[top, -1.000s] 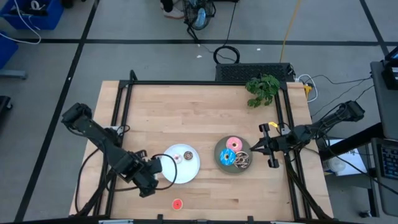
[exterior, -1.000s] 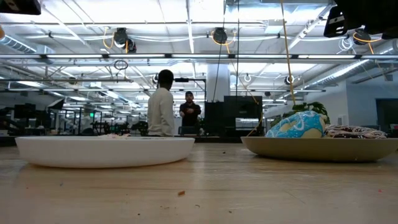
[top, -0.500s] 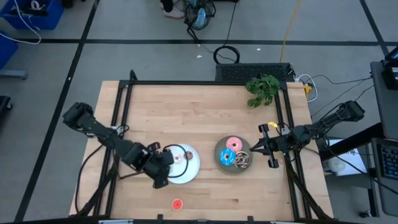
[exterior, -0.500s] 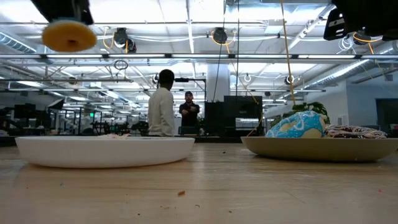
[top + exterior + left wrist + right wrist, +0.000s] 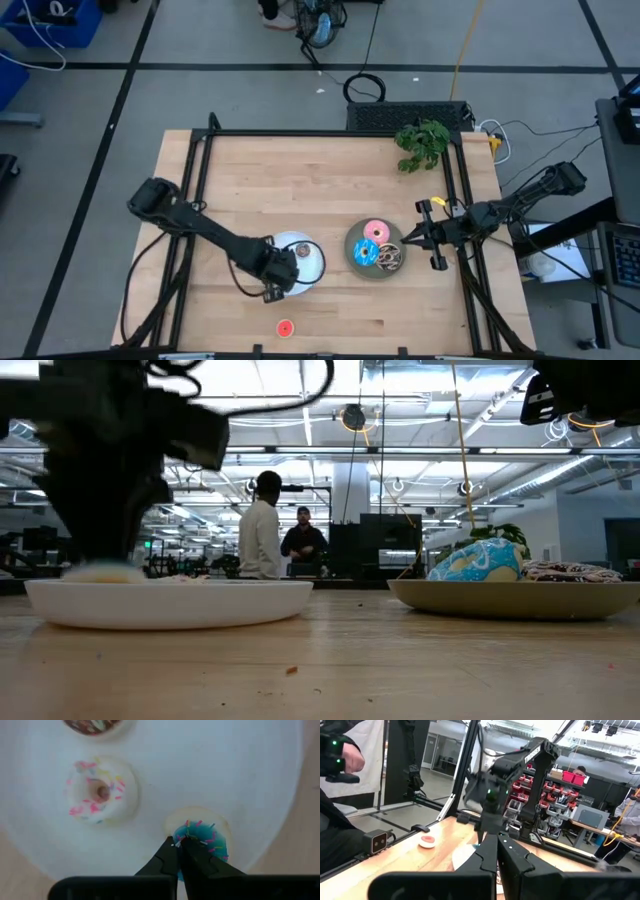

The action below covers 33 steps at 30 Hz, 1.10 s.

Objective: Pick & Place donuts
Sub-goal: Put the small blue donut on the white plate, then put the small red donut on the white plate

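Over the white plate [image 5: 307, 262], at its front edge, the left end effector [image 5: 180, 842] sits low with its two dark tips pinched together on the blue mini donut [image 5: 202, 837], which rests on or just above the plate surface near the rim. The step in hand looks like setting this donut down, and doing it well probably means opening only once the ring lies flat on the plate, then lifting straight up so the tips do not drag it toward the rim or nudge the white mini donut [image 5: 100, 792] lying near it further in on the plate. A brown mini donut [image 5: 92, 725] lies on the plate beyond that one. The red mini donut [image 5: 285, 328] waits alone on the bench [image 5: 300, 180], in front of the white plate. To the right of the white plate, the grey plate [image 5: 352, 256] carries the pink, white-drizzled blue and dark drizzled donuts. The right end effector [image 5: 408, 238] hangs beyond that plate, fully closed and empty.
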{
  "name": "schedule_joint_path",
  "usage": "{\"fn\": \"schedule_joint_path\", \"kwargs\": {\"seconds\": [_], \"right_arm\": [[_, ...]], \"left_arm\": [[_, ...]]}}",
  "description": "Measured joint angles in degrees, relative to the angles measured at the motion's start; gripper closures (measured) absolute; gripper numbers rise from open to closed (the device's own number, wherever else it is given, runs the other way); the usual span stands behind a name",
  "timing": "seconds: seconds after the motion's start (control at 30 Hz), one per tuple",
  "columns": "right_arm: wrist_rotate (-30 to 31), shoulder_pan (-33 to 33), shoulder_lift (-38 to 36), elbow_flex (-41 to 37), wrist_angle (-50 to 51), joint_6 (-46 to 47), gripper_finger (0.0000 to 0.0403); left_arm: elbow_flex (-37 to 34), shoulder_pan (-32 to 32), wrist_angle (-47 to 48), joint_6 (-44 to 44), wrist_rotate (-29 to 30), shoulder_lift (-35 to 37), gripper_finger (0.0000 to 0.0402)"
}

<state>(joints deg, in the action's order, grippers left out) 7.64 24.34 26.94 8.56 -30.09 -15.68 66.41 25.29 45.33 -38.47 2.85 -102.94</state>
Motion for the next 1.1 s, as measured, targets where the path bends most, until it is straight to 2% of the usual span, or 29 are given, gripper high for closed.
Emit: {"fn": "schedule_joint_path", "kwargs": {"seconds": [0.3, 0.6, 0.73, 0.9, 1.1], "right_arm": [[0.0, 0.02, 0.0, 0.0, -0.02, -0.02, 0.0403], [0.0, 0.0, 0.0, 0.0, -0.02, -0.04, 0.0403], [0.0, 0.02, 0.0, 0.0, -0.02, -0.03, 0.0403], [0.0, 0.02, 0.0, 0.0, -0.02, -0.04, 0.0403], [0.0, 0.0, 0.0, 0.0, -0.02, -0.28, 0.0403]], "left_arm": [[0.38, -0.29, -0.64, 2.9, -2.61, -3.58, 0.033], [5.05, -0.1, 2.5, 3.91, -3.05, -3.07, 0.0174], [7.51, -0.1, 4.92, 3.66, -2.99, -3.07, 0.0128], [11.89, -0.06, 9.63, 4.31, -5.34, -3.05, 0.012], [19.24, 2.13, 14.81, 6.57, -7.32, -3.05, 0.0176]]}}
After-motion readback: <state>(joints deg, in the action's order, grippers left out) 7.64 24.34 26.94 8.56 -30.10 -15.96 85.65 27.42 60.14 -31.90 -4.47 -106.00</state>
